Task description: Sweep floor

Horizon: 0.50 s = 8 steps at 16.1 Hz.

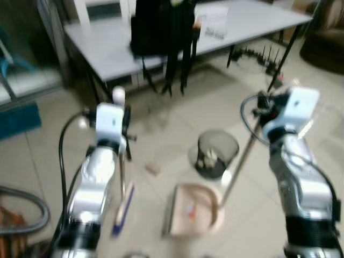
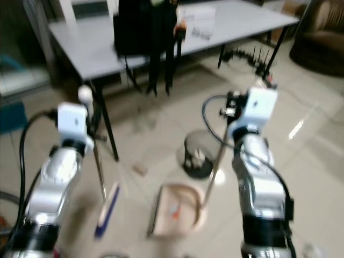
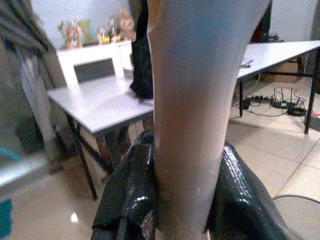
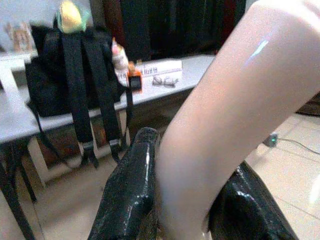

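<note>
On the floor, left: broom [image 1: 123, 204], pale handle upright, blue bristle head down, its long axis parallel to the dustpan's opening edge.
Left gripper [image 3: 185, 200]: fingers clamped on the broom handle.
Floor, centre: debris scrap [image 1: 153, 169], lying between broom head and dustpan [image 1: 193, 217].
Behind dustpan: black mesh bin [image 1: 216, 153].
Right gripper [image 4: 187, 205]: closed around the dustpan's slanted handle.

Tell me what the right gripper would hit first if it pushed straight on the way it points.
Probably the black backpack on the grey table. The right gripper, its jaws shut on the pale dustpan handle, looks toward the hanging straps, with open floor between; depth is unclear.
</note>
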Motion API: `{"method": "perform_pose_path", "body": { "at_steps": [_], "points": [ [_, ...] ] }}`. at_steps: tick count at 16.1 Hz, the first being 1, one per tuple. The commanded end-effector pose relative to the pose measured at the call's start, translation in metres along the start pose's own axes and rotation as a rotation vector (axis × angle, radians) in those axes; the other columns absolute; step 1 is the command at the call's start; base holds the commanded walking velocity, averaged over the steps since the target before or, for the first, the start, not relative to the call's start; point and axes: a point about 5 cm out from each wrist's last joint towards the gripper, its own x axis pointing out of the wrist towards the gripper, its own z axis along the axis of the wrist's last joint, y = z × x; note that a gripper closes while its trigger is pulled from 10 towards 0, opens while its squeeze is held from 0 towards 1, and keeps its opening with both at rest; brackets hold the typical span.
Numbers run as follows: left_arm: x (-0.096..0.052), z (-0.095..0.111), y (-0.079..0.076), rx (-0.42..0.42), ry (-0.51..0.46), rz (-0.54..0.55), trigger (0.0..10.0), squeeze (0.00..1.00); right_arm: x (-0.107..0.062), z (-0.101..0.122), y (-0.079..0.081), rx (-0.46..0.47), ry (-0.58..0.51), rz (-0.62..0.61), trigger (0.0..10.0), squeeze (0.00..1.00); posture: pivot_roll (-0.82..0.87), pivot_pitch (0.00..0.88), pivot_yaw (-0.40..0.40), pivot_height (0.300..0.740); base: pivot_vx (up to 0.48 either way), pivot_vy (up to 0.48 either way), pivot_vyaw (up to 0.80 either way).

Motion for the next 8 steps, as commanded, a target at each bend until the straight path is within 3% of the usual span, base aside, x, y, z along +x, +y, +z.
{"method": "perform_pose_path", "body": {
  "at_steps": [1,3,8],
  "points": [
    [0.004,0.015,0.001,0.027,-0.055,-0.001,10.0,0.0,0.002,0.004,0.008,0.0,-0.049,0.032,10.0,0.0,0.02,0.042,-0.025,0.74,0.0,0.0,0.0],
    [0.008,0.02,-0.003,0.03,-0.069,-0.015,10.0,0.0,0.002,-0.005,0.007,-0.025,-0.036,0.011,10.0,0.0,0.03,0.049,-0.011,0.74,0.176,0.0,0.0],
    [0.016,0.022,-0.003,0.018,-0.067,-0.028,10.0,0.0,-0.001,-0.005,0.0,-0.043,-0.099,-0.084,10.0,0.0,0.02,0.062,0.025,0.74,0.461,0.0,0.0]
  ]
}}
